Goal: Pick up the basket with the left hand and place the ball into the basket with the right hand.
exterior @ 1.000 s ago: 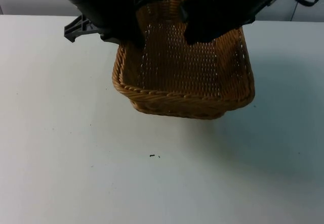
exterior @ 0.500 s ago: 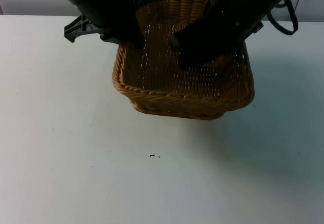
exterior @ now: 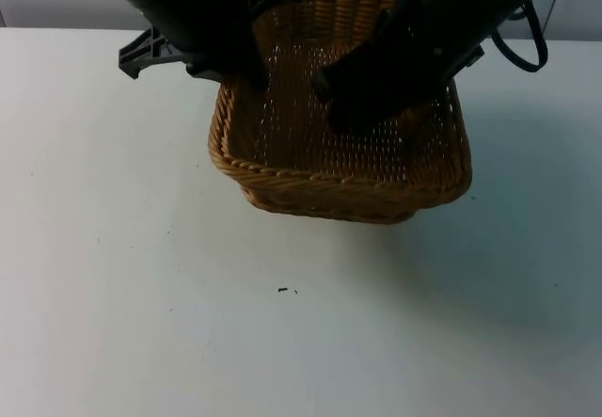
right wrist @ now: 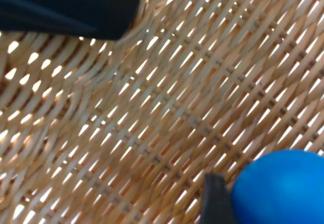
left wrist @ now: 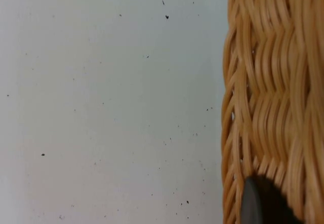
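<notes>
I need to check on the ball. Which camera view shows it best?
The right wrist view: the blue ball sits beside the right pincer's fingertip, over the basket weave. In the top view the right arm hides it; the left wrist view shows basket wall and table.

Basket (exterior: 343, 149) upper centre of table (exterior: 141, 276); ball (right wrist: 283, 188) inside it, just above basket floor.
</notes>
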